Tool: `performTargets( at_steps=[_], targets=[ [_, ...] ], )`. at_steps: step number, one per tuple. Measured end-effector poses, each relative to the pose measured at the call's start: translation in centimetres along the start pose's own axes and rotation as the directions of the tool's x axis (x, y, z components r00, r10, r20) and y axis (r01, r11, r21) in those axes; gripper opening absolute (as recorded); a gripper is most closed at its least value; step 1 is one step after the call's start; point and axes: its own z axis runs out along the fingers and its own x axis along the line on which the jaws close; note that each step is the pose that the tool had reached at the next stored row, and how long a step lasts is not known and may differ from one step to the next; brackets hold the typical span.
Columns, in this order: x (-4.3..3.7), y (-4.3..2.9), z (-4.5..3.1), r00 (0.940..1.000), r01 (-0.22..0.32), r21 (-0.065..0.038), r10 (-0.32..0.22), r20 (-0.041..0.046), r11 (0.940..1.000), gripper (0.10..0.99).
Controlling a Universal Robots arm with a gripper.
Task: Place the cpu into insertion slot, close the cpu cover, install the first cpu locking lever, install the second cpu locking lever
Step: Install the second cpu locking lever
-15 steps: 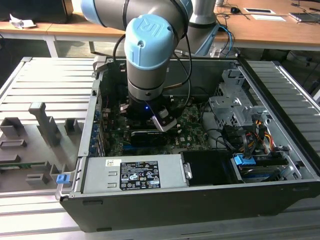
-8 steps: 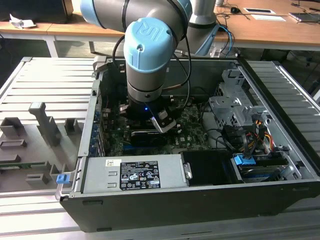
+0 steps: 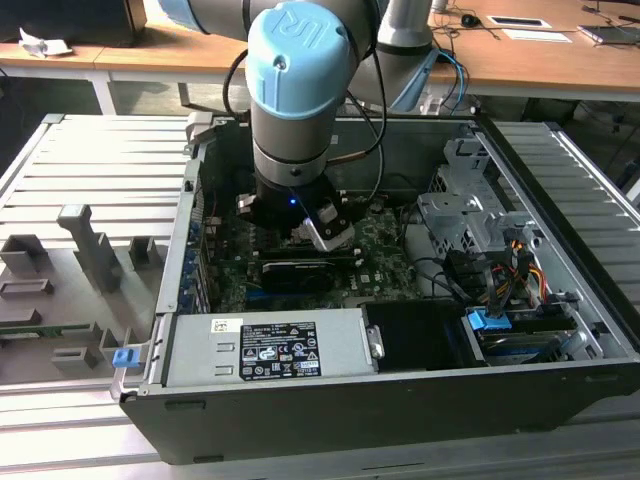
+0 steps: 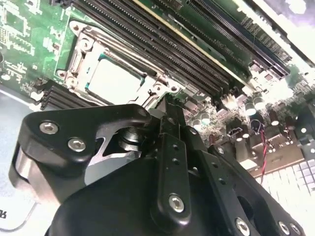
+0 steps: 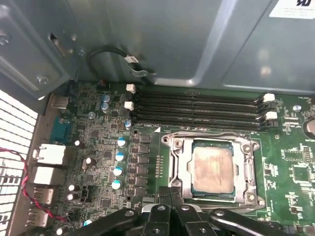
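Green motherboard [image 5: 98,147] carries one cpu [image 5: 212,168] under one cpu cover [image 5: 178,167].

cpu [image 5: 212,169] in insertion slot [image 5: 183,192] | cpu cover [image 5: 174,167] apparently closed over it

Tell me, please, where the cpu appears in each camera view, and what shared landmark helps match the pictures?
Exterior view: I cannot make it out; the arm stands over that part of the board.
First wrist view: the cpu lies in its socket, just beyond the pincer.
Second wrist view: the cpu sits beyond the pincer.
Shared landmark in both wrist views: the long black memory slots beside the socket.
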Motion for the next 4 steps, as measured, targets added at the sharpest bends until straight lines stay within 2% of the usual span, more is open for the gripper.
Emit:
performTargets(
  at_steps=[2, 4],
  targets=[
    [-0.01, 0.17, -0.50, 1.0000, 0.000, 0.000, 0.000, -0.0001, 1.0000, 0.106],
    [-0.01, 0.24, -0.68, 1.0000, 0.000, 0.000, 0.000, 0.0001, 1.0000, 0.106]
  ],
)
